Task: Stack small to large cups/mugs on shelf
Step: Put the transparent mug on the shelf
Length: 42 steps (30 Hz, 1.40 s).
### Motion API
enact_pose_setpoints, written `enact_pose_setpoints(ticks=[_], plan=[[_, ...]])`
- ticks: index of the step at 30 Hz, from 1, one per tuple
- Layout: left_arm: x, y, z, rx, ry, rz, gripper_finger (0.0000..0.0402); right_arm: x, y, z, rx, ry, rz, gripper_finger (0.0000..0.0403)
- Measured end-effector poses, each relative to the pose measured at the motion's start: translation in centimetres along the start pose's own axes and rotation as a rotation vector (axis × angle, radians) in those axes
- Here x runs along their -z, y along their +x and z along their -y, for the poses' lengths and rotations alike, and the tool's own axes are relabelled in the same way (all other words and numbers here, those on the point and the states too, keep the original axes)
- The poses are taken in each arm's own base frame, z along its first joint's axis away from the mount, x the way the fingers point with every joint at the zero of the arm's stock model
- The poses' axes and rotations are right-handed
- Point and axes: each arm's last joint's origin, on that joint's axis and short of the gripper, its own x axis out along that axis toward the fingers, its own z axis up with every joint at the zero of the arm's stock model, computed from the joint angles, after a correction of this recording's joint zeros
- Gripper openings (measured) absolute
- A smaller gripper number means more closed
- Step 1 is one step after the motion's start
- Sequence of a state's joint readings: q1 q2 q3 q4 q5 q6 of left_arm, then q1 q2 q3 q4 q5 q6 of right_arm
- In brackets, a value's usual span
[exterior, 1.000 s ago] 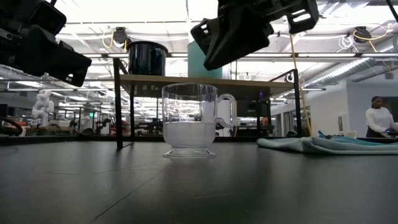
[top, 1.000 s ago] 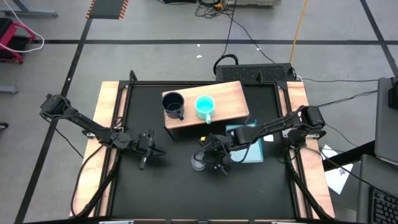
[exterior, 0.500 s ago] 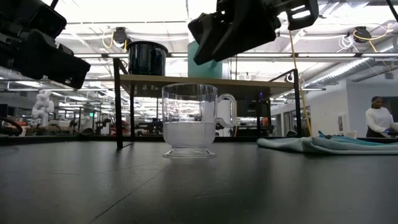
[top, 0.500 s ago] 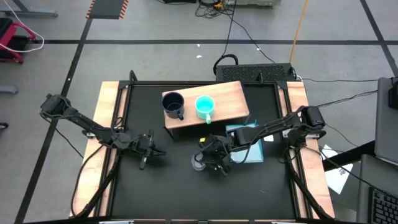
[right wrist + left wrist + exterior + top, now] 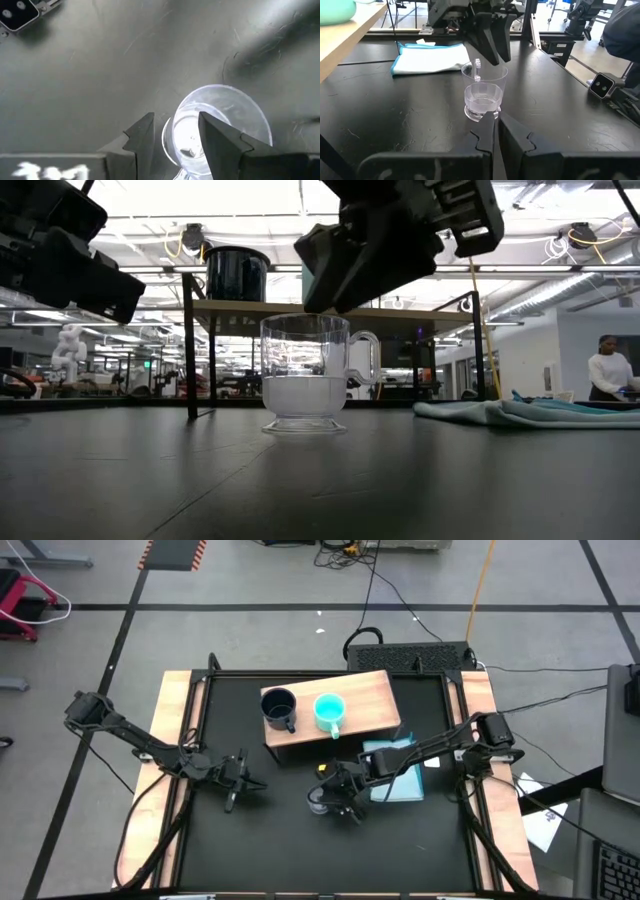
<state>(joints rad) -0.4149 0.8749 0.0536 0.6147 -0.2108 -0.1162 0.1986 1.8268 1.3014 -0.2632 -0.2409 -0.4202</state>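
Shelf carrying navy mug and turquoise mug side by side, unstacked. Clear glass cup sitting on table below shelf. We're hovering right gripper over its rim, fingers spread, nothing gripped. Left gripper idling nearby, pressed together. Stacking all pending.

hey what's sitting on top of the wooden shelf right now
On the wooden shelf stand two mugs: a dark navy mug and a turquoise mug. In the low view, the right hand covers most of the turquoise one.
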Motion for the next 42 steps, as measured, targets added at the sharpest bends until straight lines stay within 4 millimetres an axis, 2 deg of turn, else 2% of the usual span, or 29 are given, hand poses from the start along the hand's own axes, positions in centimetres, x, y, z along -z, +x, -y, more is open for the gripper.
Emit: enact_pose_setpoints(ticks=[17, 28, 42], plan=[[0.1, 0.0, 0.0, -0.001, 0.008, -0.008, 0.0026, 0.1, 0.2, 0.0, 0.0, 0.02, 0.0, 0.0144], [0.1, 0.0, 0.0, -0.001, 0.007, -0.009, 0.0026, 0.1, 0.2, 0.0, 0.002, 0.104, -0.003, 0.0144], [0.1, 0.0, 0.0, -0.002, 0.005, -0.014, 0.0026, 0.7, 1.2, 0.1, 0.001, 0.099, -0.026, 0.0144]])
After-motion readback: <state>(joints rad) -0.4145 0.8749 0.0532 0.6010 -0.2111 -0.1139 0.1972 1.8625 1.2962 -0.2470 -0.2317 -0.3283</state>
